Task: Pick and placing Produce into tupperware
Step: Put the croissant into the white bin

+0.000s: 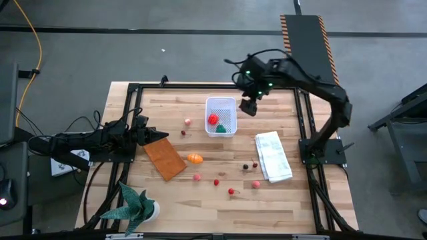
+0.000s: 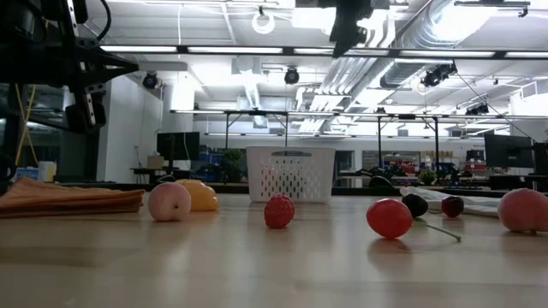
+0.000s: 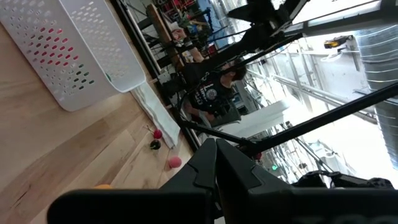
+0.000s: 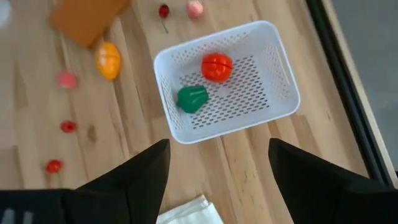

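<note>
High view shows the white perforated tub [image 1: 221, 116] sitting on the wooden tabletop [image 1: 200, 200] toward its far middle, and the right wrist view shows a red tomato [image 4: 217, 66] and a green piece [image 4: 191, 98] lying apart inside it. Loose produce remains outside: an orange piece [image 1: 194, 159] just beside the flat orange-brown rectangle [image 1: 164, 157], a pink piece [image 1: 188, 122] and a dark berry [image 1: 183, 133] on the tub's left, and several small red and pink berries [image 1: 231, 191] scattered across the near half. A folded white cloth [image 1: 273, 156] lies to the tub's right. The right end effector [image 1: 248, 107] hovers just beside the tub's right far corner, released, its fingers [image 4: 140, 171] spread wide with nothing between them. The left end effector [image 1: 148, 135] waits at the tabletop's left edge, touching the rectangle's corner; it is shut. A green spiky plant [image 1: 135, 204] stands at the near left corner.
</note>
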You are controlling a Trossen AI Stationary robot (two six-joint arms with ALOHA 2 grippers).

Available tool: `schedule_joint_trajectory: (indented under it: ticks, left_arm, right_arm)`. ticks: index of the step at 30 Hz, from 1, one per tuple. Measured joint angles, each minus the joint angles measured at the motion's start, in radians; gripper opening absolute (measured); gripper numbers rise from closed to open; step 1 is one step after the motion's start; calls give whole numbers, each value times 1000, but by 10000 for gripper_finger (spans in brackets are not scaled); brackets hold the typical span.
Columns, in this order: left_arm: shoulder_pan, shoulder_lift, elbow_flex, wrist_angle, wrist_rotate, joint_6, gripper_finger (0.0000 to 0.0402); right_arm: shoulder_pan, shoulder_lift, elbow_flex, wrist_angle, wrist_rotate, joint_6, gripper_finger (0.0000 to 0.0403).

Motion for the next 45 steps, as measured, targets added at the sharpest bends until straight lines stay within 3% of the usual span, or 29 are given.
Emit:
schedule_joint_trajectory:
  ticks: [13,32,45]
  left_arm:
    - [0,0,0,0,0,0,1]
    - [0,0,0,2,19,0,1]
    - [0,0,0,20,110,54,1]
  right_arm:
    - [78,-159,0,-58,90,124,263]
    - [246,-223,0,-99,270,270,263]
    - [464,-225,0,-99,493,474,263]
